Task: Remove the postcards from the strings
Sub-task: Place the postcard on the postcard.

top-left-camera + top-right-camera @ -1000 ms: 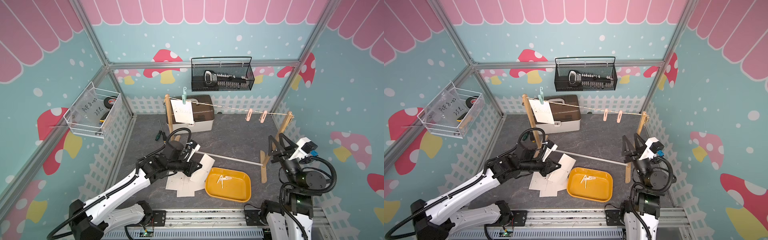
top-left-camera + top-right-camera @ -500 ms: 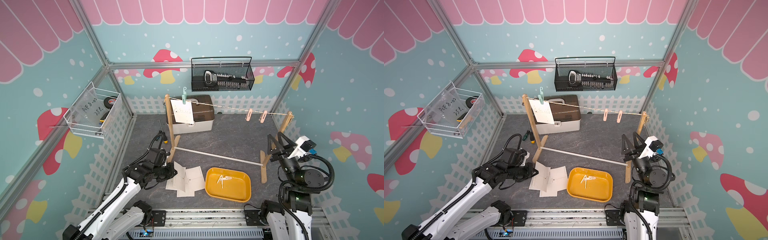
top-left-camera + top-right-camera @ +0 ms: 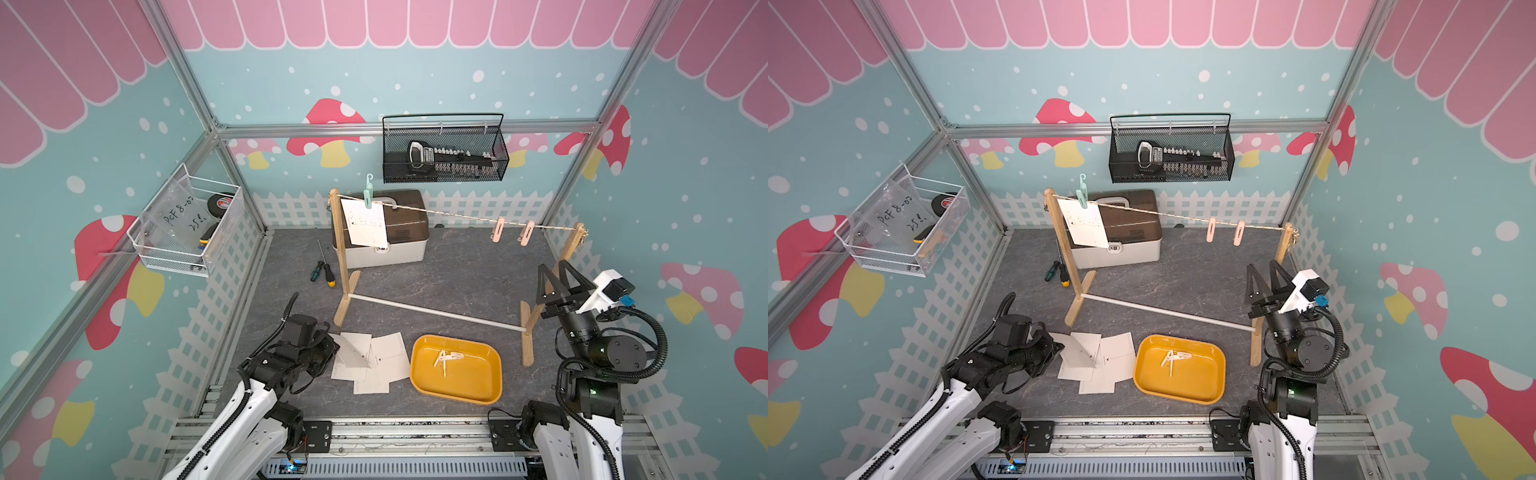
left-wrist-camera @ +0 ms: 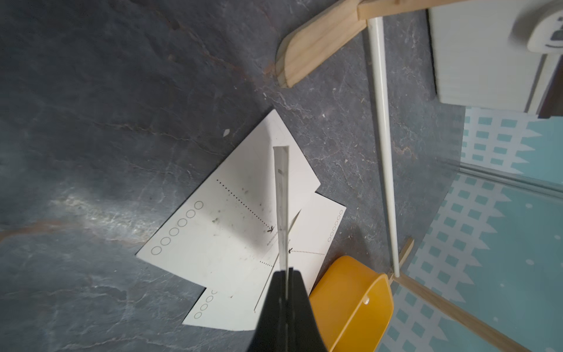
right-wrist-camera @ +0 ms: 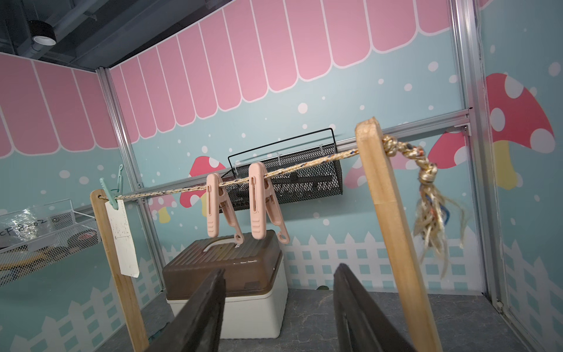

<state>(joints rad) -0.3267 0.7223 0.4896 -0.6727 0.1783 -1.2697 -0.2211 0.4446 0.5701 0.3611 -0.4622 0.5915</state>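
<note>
Nearly done: loose postcards [image 3: 390, 357] lie below, pegged postcard [image 3: 368, 224] hangs on twine [image 3: 457, 215]; left gripper [image 4: 286, 272] pinches a freed postcard [image 4: 281, 183], right gripper [image 5: 278, 274] gapes empty.

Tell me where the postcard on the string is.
In both top views the postcard hangs under the green clothespin at the left end of the string, beside the left post, in front of the box.

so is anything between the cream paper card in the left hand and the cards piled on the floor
Nothing visible. The left hand is shut on a cream-white paper postcard, held edge-on directly over the loose postcards lying on the grey floor.
</note>
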